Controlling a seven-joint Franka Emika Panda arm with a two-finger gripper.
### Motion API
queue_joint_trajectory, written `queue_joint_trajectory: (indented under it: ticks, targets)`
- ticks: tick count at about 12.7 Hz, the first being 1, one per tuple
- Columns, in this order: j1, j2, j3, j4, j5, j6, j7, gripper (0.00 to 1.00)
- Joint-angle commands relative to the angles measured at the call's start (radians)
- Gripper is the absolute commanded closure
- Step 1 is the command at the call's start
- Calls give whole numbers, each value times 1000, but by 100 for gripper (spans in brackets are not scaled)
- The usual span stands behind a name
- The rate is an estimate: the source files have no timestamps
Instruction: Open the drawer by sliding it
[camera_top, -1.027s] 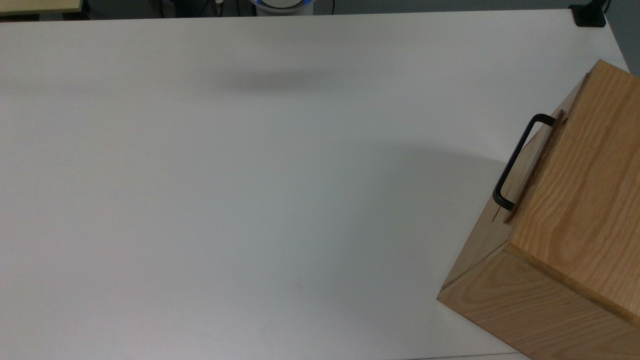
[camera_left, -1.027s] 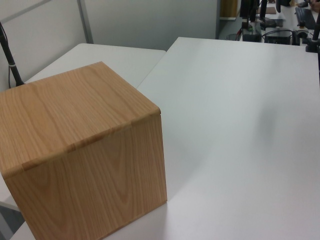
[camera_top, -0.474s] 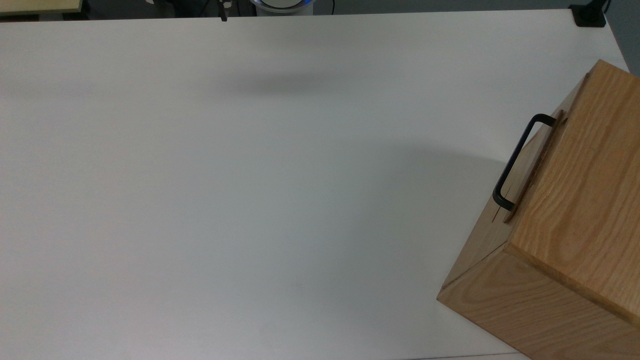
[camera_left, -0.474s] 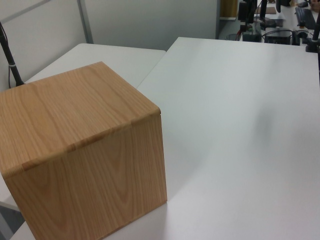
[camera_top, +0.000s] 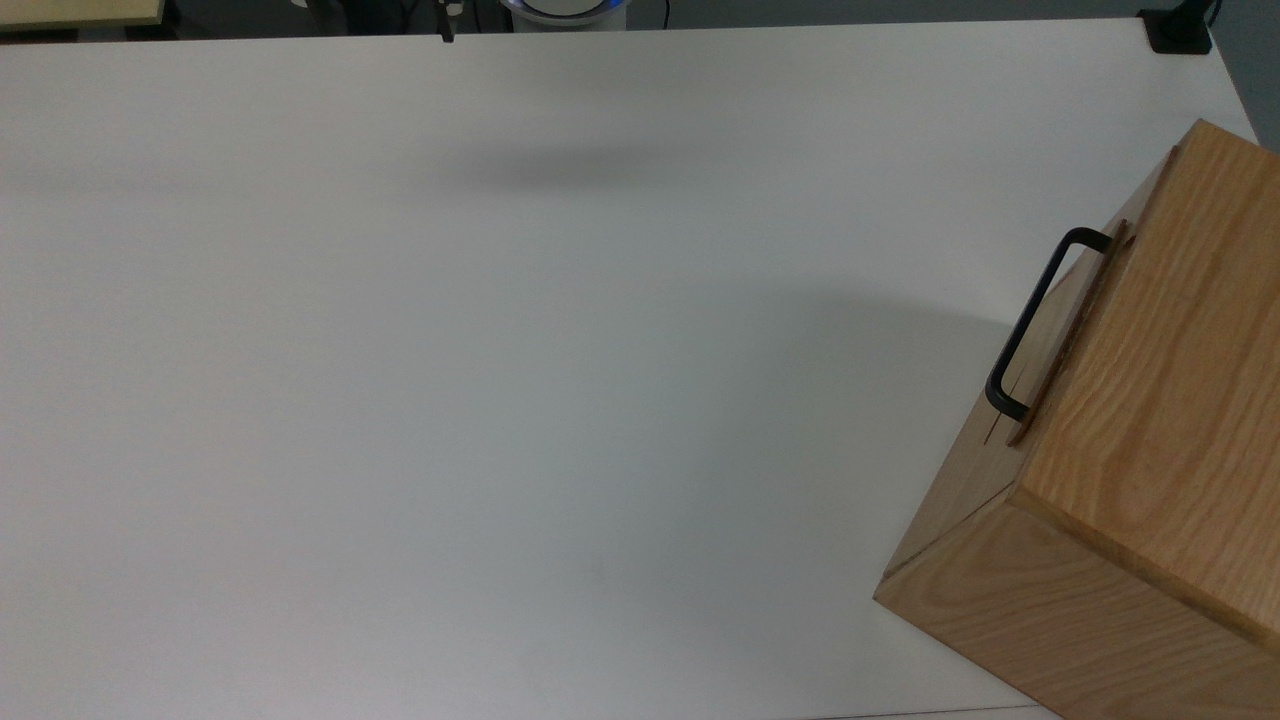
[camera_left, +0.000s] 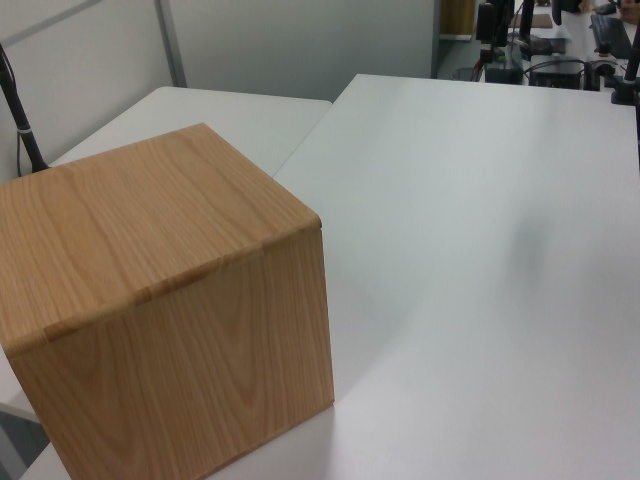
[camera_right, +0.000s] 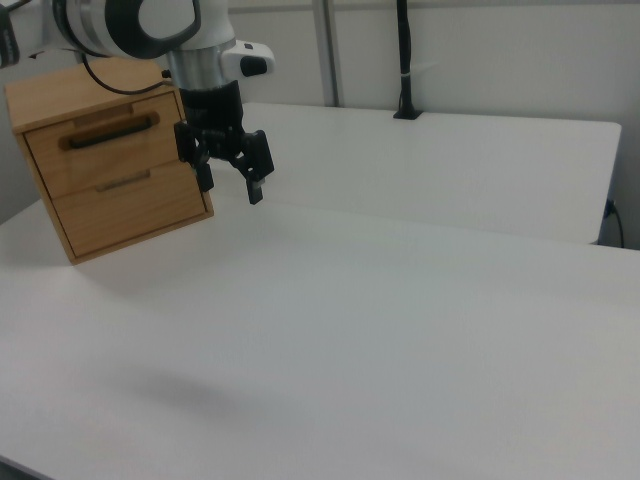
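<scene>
Top view: the oak cabinet (camera_top: 1150, 420) sits at the top view's right edge of the white bench (camera_top: 500, 350), turned at an angle. The drawer (camera_top: 1068, 330) is shut, its thin front panel flush against the cabinet face, and its black bar handle (camera_top: 1035, 320) stands proud of the panel, facing the open bench.

Left view: the cabinet (camera_left: 170, 300) shows a plain wood-grain top and one plain wall, standing near the bench corner.

Right view: the gripper (camera_right: 226, 172) hangs in the air, fingers (camera_right: 254, 182) spread apart and holding nothing, in front of the cabinet as this camera sees it. The drawer (camera_right: 105, 150) is the upper of two light-wood fronts; its handle (camera_right: 108, 130) runs level across the panel.

The reach looks like the step in hand. Done well, the open fingers would straddle the bar near its middle, close firmly, then pull straight along the slide rather than sideways, since the cabinet stands loose and skewed.
</scene>
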Motion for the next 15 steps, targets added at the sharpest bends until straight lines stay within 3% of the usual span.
queue_joint_trajectory:
  ticks: [1,9,12,15]
  targets:
    - [12,5,-8,17,14,-28,-15,0]
    - [10,-3,4,14,24,-24,3,0]
    - [10,8,6,8,119,1,38,0]
    - [13,23,18,7,211,11,242,0]
